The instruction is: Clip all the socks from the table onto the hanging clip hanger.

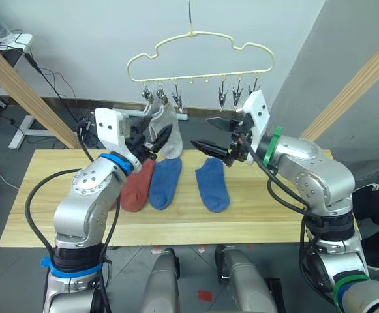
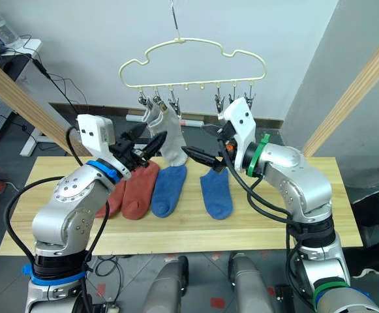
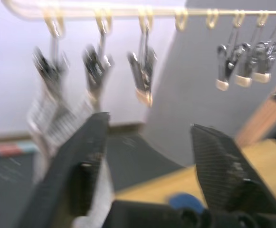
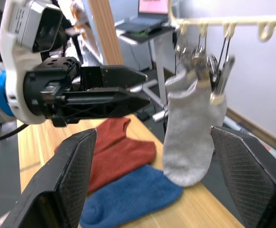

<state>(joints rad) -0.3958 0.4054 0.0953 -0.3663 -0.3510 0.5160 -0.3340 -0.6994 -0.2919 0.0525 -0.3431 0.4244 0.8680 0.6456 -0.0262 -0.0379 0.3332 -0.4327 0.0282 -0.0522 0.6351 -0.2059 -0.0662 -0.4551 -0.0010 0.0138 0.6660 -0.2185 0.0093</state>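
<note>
On the table (image 1: pixel 254 218), the nearest things are four socks lying flat: two blue socks (image 1: pixel 166 182) at the middle and two red socks (image 2: pixel 139 189) at about 9 o'clock from them, one red partly under the left arm. Above them, the left gripper (image 2: pixel 143 145) and the right gripper (image 2: pixel 205 147) both hang in the air with fingers part open on the left and wide apart on the right, and nothing between them. Farther, at 12 o'clock, the clip hanger (image 1: pixel 199 59) carries grey socks (image 1: pixel 166 130) on its left clips; I think it is two, but they overlap. So I judge the grey pair is hung, but the next move calls for bringing the left gripper to the grey socks at the left clips. The clips at the right side (image 1: pixel 238 96) are free, and the table has much open room at both ends.
</note>
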